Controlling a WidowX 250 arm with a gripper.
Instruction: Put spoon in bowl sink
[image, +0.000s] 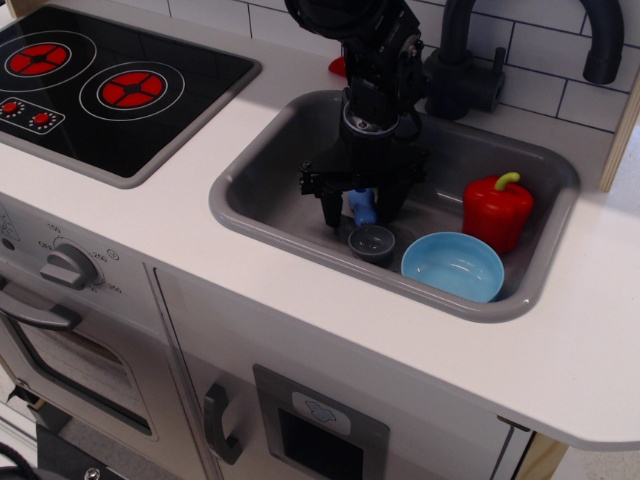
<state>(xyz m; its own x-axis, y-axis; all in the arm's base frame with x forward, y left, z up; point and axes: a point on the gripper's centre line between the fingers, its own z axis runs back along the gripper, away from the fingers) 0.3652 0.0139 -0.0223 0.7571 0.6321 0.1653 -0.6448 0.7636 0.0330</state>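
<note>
Observation view: spoon (365, 226) is lodged on the sink (262, 196) floor, long axis running from far handle to near scoop; gripper (361, 207) is spread, fingers straddling the blue handle, not yet pinched; bowl (452, 267) is set to the right, near a red pepper (497, 211)

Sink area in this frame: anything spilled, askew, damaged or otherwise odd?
Nothing stands out. The spoon lies on the sink floor with the gripper straddling its blue handle. The blue bowl sits upright and empty beside the red pepper, which stands upright. No spill or damage shows.
</note>
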